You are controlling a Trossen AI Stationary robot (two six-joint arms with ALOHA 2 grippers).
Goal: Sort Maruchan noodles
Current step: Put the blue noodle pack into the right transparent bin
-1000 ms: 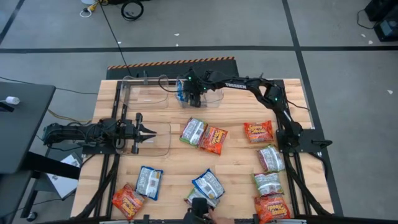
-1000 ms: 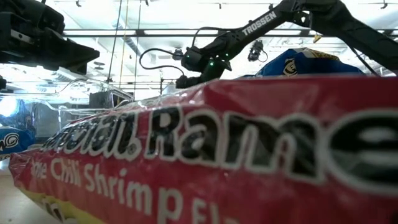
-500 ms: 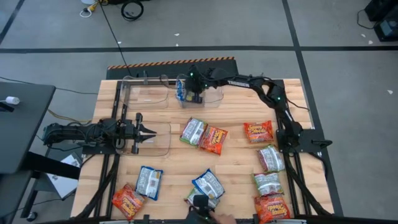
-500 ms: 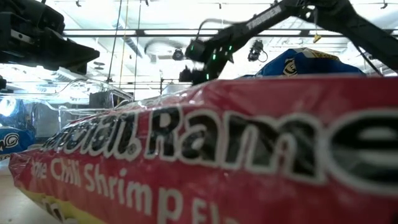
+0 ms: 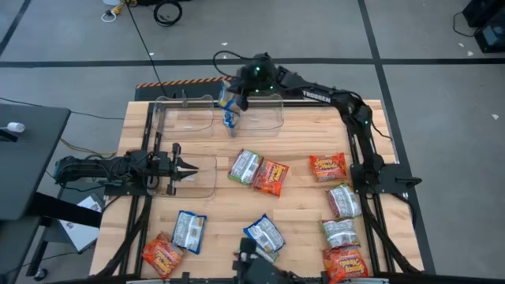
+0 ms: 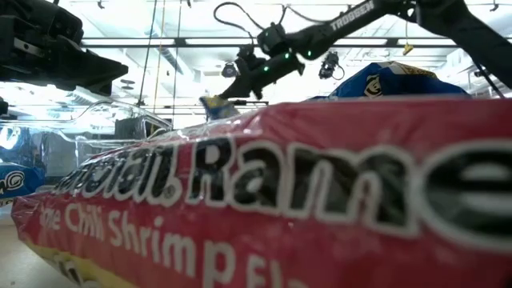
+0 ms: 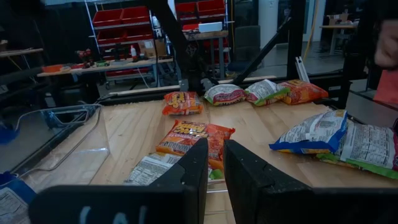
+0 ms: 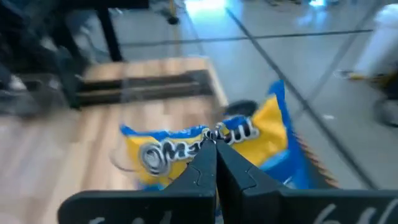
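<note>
Bright overhead room light; right wrist view motion-blurred, low view's foreground unfocused.

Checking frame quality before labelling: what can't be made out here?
- Low view: red ramen packet against the lens hides the table.
- Right wrist view: blue-and-yellow packet in the right gripper is blurred; small print unreadable.
- High view: left gripper fingers too small; bottom packets cut off by the edge.

Blue-and-yellow packet (image 8: 211, 146), black pincer (image 8: 216, 163)

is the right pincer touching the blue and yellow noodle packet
Touching. In the right wrist view the right pincer is shut on the edge of the blue-and-yellow packet, with no gap between them.
</note>
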